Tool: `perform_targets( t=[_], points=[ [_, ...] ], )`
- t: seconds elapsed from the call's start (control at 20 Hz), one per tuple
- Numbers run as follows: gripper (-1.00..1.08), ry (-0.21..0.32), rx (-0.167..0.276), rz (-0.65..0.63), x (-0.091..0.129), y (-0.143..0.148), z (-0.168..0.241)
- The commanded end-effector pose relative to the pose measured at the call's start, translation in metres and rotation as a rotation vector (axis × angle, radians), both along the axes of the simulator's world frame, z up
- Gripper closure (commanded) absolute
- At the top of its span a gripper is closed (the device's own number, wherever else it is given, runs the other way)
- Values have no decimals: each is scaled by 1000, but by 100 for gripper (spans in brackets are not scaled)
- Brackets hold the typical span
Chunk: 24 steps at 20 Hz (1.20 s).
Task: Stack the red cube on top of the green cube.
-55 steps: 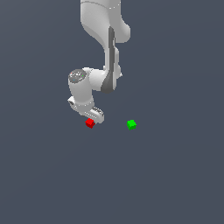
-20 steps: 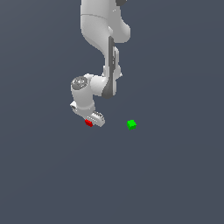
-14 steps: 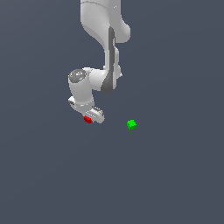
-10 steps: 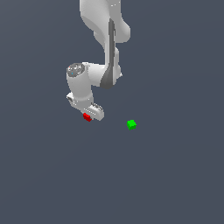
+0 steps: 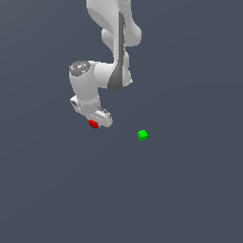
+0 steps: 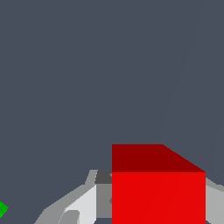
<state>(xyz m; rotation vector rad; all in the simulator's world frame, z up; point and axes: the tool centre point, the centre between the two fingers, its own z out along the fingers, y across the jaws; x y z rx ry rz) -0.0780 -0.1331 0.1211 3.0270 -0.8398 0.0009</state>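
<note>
My white gripper is shut on the red cube and holds it above the grey floor, at the exterior view's left. In the wrist view the red cube fills the space between my fingers. The green cube lies on the floor to the exterior view's right of my gripper, apart from it. Only a corner of the green cube shows at the edge of the wrist view.
The white arm reaches down from the top of the exterior view. The plain dark grey floor lies all around.
My gripper closed on the red cube and has risen with it off the floor. The green cube has not moved.
</note>
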Motion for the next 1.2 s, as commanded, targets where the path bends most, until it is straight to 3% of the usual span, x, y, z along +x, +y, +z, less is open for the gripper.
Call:
perform_targets(
  t=[0.0, 0.3, 0.55, 0.85, 1.15],
  points=[
    [108, 0, 0, 1, 0, 0, -1],
    [108, 0, 0, 1, 0, 6, -2],
    [108, 0, 0, 1, 1, 30, -8],
    [108, 0, 0, 1, 2, 81, -20],
    [108, 0, 1, 1, 4, 153, -37]
  ],
)
